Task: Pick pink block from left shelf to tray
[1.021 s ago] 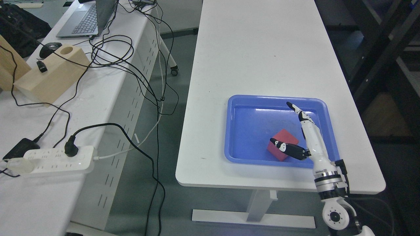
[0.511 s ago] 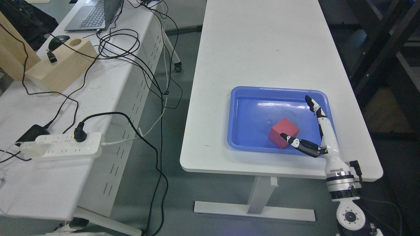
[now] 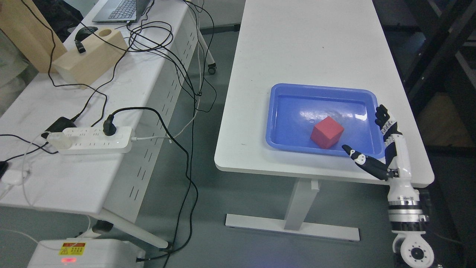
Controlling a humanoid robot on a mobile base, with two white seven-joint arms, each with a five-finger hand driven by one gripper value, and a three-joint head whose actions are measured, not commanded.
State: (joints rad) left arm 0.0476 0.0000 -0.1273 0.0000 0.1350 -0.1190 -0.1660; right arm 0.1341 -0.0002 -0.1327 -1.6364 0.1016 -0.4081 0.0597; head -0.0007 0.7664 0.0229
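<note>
Block (image 3: 327, 132) sits loose in tray (image 3: 277, 111), centre-right of frame; appears rigid, light, flat-faced. Grip opposite faces. Right hand (image 3: 379, 149) spread, empty, beside tray's lower-right corner.

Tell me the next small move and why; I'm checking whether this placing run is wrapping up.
Probably draw the right hand further back and down, away from the white table. The red cube-shaped block sits free in the blue plastic tray, and the hand's fingers are spread, holding nothing, beside the tray's right rim.
</note>
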